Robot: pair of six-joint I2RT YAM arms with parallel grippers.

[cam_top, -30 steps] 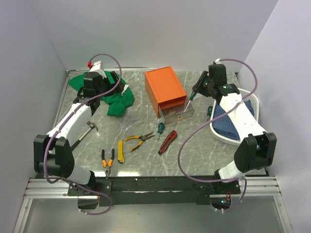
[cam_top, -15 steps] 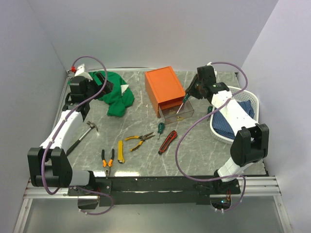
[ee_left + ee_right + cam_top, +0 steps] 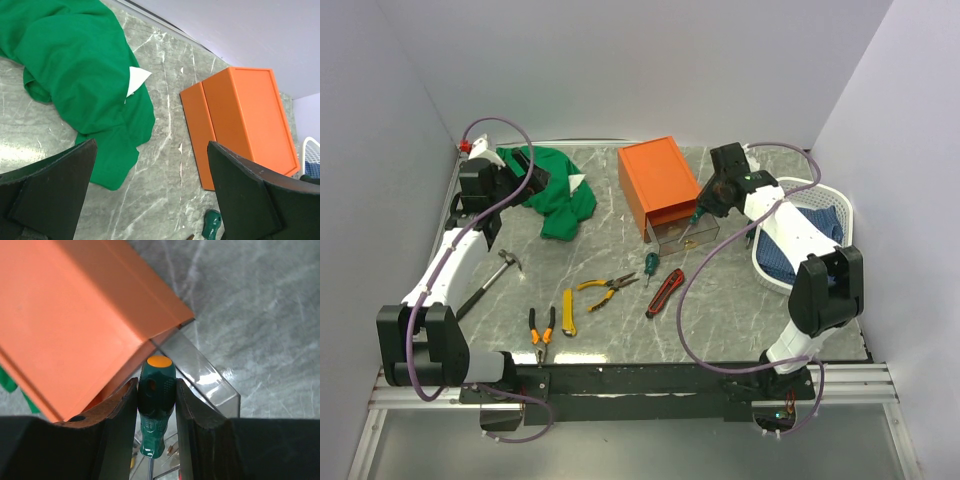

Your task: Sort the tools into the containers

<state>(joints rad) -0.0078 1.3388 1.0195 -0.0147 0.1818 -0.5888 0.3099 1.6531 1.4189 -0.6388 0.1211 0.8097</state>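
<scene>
Screwdriver (image 3: 157, 390), dimpled green grip, orange cap: clamped in right hand (image 3: 156, 410)
Over clear plastic drawer (image 3: 212, 385) of smooth orange box (image 3: 75, 315); marbled grey counter (image 3: 260, 305); left hand (image 3: 150, 200) spread, empty

The left arm (image 3: 450, 262) and right arm (image 3: 790, 225) have white links, black joints and purple cables (image 3: 681, 315).

A grey, white-veined marble-patterned tabletop (image 3: 740, 320) spreads beneath and beyond the left fingers (image 3: 50, 195). Plain pale lavender walls (image 3: 620, 70) rise past it on three sides, evenly lit.
</scene>
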